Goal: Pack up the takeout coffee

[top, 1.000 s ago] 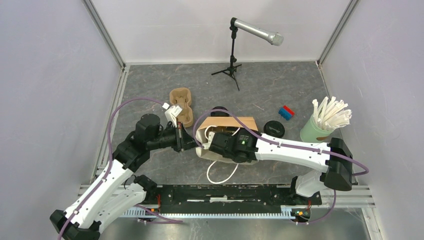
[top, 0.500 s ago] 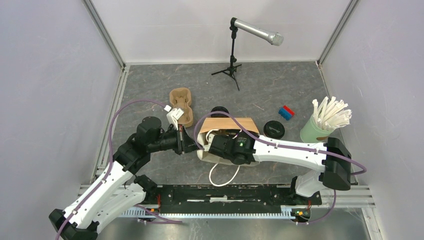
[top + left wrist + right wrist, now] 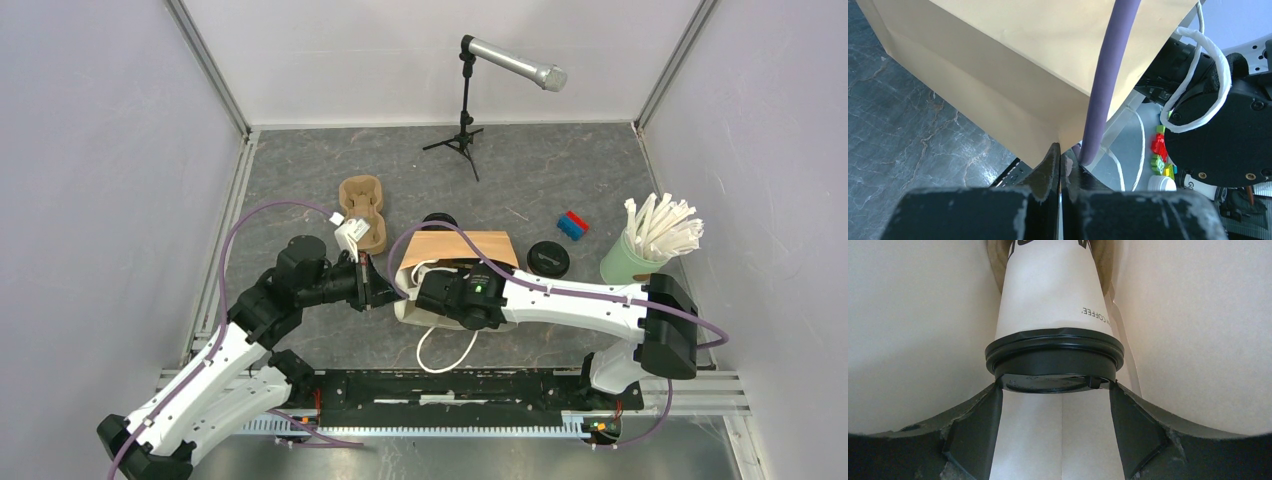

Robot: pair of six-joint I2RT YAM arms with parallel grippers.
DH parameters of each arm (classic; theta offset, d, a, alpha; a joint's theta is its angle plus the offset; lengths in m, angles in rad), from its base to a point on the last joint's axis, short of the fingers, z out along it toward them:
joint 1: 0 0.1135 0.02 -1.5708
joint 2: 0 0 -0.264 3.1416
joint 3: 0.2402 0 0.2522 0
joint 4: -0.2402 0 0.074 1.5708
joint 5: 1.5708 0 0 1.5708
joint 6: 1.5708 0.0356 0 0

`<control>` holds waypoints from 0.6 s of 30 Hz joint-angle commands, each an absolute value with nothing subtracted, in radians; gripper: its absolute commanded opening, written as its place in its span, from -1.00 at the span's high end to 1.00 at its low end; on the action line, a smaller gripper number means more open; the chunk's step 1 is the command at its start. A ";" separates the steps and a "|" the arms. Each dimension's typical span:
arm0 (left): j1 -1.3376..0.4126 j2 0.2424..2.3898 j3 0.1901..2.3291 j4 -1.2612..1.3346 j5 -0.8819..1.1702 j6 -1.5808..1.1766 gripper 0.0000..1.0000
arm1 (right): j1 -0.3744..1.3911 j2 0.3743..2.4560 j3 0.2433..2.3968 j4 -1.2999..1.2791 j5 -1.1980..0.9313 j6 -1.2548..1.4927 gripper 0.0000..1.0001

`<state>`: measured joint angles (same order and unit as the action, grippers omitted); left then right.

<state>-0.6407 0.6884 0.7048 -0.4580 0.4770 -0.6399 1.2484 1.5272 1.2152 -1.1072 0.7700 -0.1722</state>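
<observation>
A tan paper bag (image 3: pixel 470 248) lies on its side mid-table, its white-lined mouth toward me. My left gripper (image 3: pixel 386 292) is shut on the bag's edge, and in the left wrist view (image 3: pixel 1060 150) it pinches the tan paper (image 3: pixel 1013 95). My right gripper (image 3: pixel 432 290) reaches into the bag's mouth. In the right wrist view a white coffee cup (image 3: pixel 1050 295) with dark lettering and a black lid (image 3: pixel 1054 347) lies inside the bag. My right gripper (image 3: pixel 1054 390) has its fingers (image 3: pixel 980 427) against the sides of the lid.
A brown cup carrier (image 3: pixel 362 210) lies just left of the bag. A black lid (image 3: pixel 438 221) shows behind the bag, another (image 3: pixel 548 257) to its right. A green cup of straws (image 3: pixel 640 250), a blue-red brick (image 3: pixel 572 225) and a microphone stand (image 3: pixel 463 125) stand beyond.
My right gripper has gone a little further left into the bag. My left gripper has shifted slightly right with the bag's edge. The white handle loop hangs much as before.
</observation>
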 commanded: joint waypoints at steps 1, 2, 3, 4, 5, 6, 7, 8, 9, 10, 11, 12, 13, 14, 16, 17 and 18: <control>-0.664 0.678 0.720 -0.434 0.518 -0.622 0.95 | 1.241 1.534 1.224 -1.131 0.849 -0.140 -0.20; -0.664 0.679 0.721 -0.434 0.518 -0.622 0.95 | 1.241 1.533 1.223 -1.130 0.855 -0.138 -0.20; -0.665 0.681 0.725 -0.434 0.519 -0.620 0.95 | 1.242 1.533 1.220 -1.128 0.859 -0.138 -0.20; -0.666 0.684 0.729 -0.434 0.520 -0.621 0.95 | 1.241 1.530 1.217 -1.125 0.865 -0.137 -0.20; -0.666 0.687 0.733 -0.434 0.520 -0.620 0.95 | 1.241 1.531 1.213 -1.120 0.866 -0.138 -0.21; -0.666 0.690 0.738 -0.434 0.520 -0.621 0.95 | 1.241 1.530 1.214 -1.121 0.870 -0.137 -0.20; -0.666 0.693 0.740 -0.434 0.520 -0.620 0.95 | 1.240 1.532 1.217 -1.121 0.878 -0.131 -0.20; -0.667 0.697 0.743 -0.435 0.520 -0.620 0.95 | 1.241 1.532 1.219 -1.118 0.882 -0.130 -0.21; -0.667 0.698 0.743 -0.437 0.517 -0.621 0.95 | 1.240 1.530 1.221 -1.118 0.887 -0.128 -0.21; -0.667 0.698 0.743 -0.439 0.516 -0.621 0.95 | 1.240 1.529 1.222 -1.118 0.888 -0.126 -0.20; -0.667 0.701 0.743 -0.442 0.514 -0.621 0.95 | 1.239 1.528 1.221 -1.117 0.888 -0.127 -0.21; -0.667 0.699 0.744 -0.448 0.509 -0.620 0.95 | 1.240 1.525 1.221 -1.118 0.885 -0.126 -0.21; -0.668 0.697 0.746 -0.455 0.502 -0.621 0.95 | 1.240 1.518 1.218 -1.111 0.884 -0.129 -0.21; -0.667 0.698 0.748 -0.460 0.498 -0.618 0.95 | 1.239 1.510 1.214 -1.104 0.883 -0.136 -0.21; -0.668 0.695 0.755 -0.470 0.486 -0.616 0.95 | 1.239 1.508 1.210 -1.108 0.898 -0.137 -0.22; -0.667 0.694 0.760 -0.476 0.479 -0.614 0.95 | 1.238 1.512 1.208 -1.115 0.904 -0.137 -0.22; -0.667 0.695 0.766 -0.486 0.470 -0.611 0.95 | 1.238 1.517 1.206 -1.121 0.909 -0.137 -0.22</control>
<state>-0.6540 0.7044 0.7082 -0.4641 0.4606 -0.6399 1.2499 1.5276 1.2148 -1.1091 0.8185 -0.1608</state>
